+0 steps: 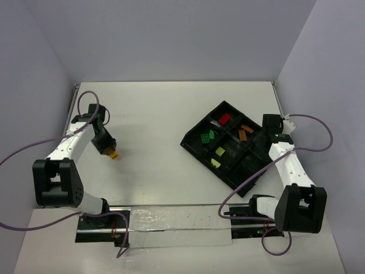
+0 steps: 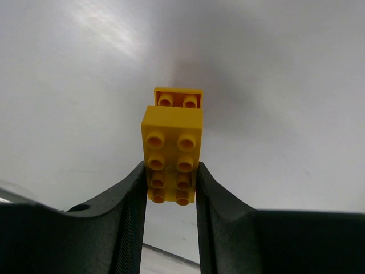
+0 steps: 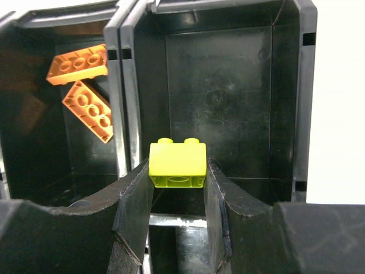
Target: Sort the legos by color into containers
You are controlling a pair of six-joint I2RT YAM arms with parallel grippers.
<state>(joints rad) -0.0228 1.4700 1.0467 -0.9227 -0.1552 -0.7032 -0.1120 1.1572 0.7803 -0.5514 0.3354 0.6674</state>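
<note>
Spanning the view, the white table carries the black tray on its right half, turned at an angle to the table's edges. The left arm reaches over the left half, well apart from the tray. The right arm reaches to the tray's right corner.

The left claw is closed on a yellow brick. Its 2 fingers press the brick's long sides at the near end, so about half the brick juts past the tips, studs toward the wrist camera. A 2nd yellow brick touches its far end from behind, with 2 studs showing; whether the 2 are joined I cannot tell. From above, the held brick sits at the claw's tip over the table, held clear of it.

The right claw is closed on a yellow-green brick, pinched by its 2 sides right at the fingertips, 2 studs on top. It hangs before a tray compartment. The compartment just left of that, in the wrist view, holds 2 orange bricks, both tilted.

From above, other compartments hold 1 red brick, 2 green bricks just beside each other, and 2 more yellow-green bricks, near each other but apart.
</note>
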